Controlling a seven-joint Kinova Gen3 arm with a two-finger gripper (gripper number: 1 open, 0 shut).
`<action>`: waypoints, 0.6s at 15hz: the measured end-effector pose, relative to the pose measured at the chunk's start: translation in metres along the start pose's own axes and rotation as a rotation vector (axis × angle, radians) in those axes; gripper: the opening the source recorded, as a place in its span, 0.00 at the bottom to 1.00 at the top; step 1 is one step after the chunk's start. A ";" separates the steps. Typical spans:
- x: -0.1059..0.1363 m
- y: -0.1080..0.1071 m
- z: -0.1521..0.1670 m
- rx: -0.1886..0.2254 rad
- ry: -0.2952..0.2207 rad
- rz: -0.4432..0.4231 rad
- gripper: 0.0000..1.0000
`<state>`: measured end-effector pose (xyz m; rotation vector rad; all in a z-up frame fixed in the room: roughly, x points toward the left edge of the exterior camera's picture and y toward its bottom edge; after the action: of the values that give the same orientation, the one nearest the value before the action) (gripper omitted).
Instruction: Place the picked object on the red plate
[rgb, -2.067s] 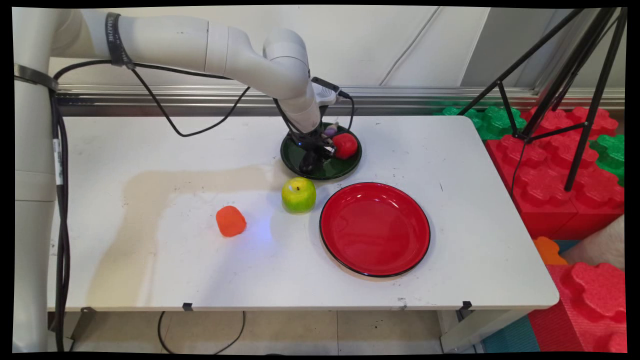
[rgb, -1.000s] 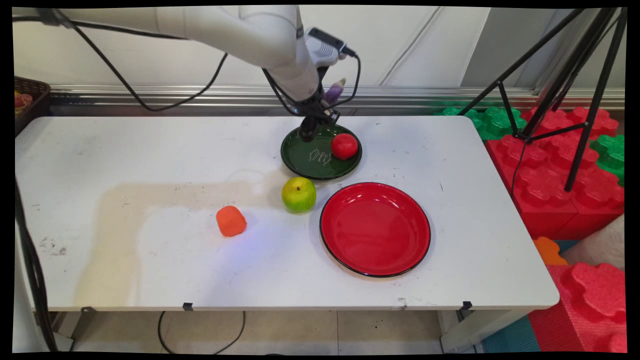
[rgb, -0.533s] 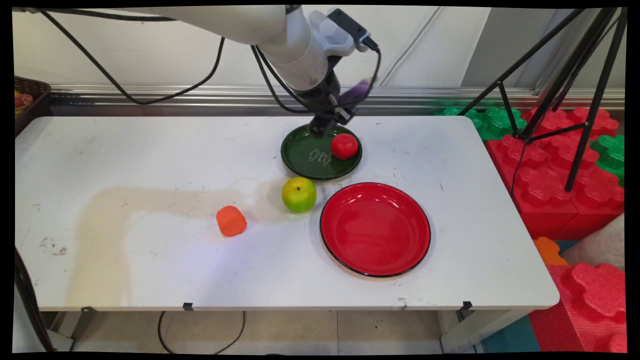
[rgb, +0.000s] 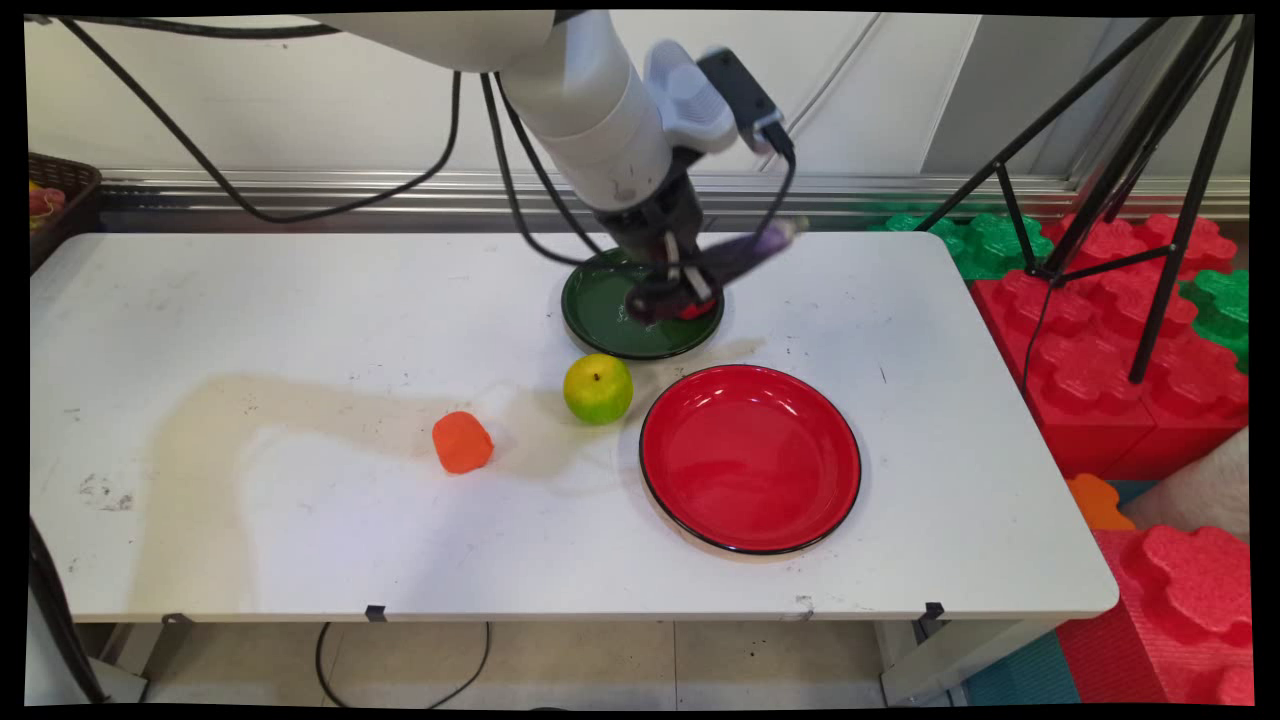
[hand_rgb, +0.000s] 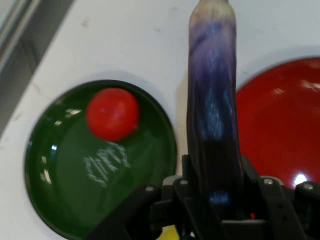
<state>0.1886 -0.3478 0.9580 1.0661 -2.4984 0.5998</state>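
My gripper (rgb: 697, 277) is shut on the dark end of a long purple eggplant (rgb: 758, 245), which sticks out level to the right, in the air. It hangs over the right side of the dark green plate (rgb: 598, 312). A red tomato (rgb: 697, 309) on that plate shows only as a sliver behind the gripper. In the hand view the eggplant (hand_rgb: 212, 100) rises from the gripper (hand_rgb: 215, 197), with the green plate (hand_rgb: 55, 190) and the tomato (hand_rgb: 112, 114) to its left and the red plate (hand_rgb: 280, 130) to its right.
An empty red plate (rgb: 750, 458) lies just in front of the green one. A green apple (rgb: 597, 389) and an orange fruit (rgb: 461, 442) sit on the table to its left. A tripod (rgb: 1130, 180) and foam blocks (rgb: 1100, 350) stand beyond the right edge. A basket (rgb: 60, 195) is at far left.
The gripper rose off the green plate with the eggplant in it, then swung right and toward the near side. It now covers most of the tomato. Nothing else moved.
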 end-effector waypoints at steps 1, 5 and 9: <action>-0.001 0.007 -0.002 -0.017 -0.013 0.026 0.00; -0.003 0.025 -0.002 -0.060 -0.061 0.109 0.00; -0.004 0.038 0.010 -0.096 -0.109 0.201 0.00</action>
<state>0.1614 -0.3267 0.9384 0.8402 -2.7208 0.4826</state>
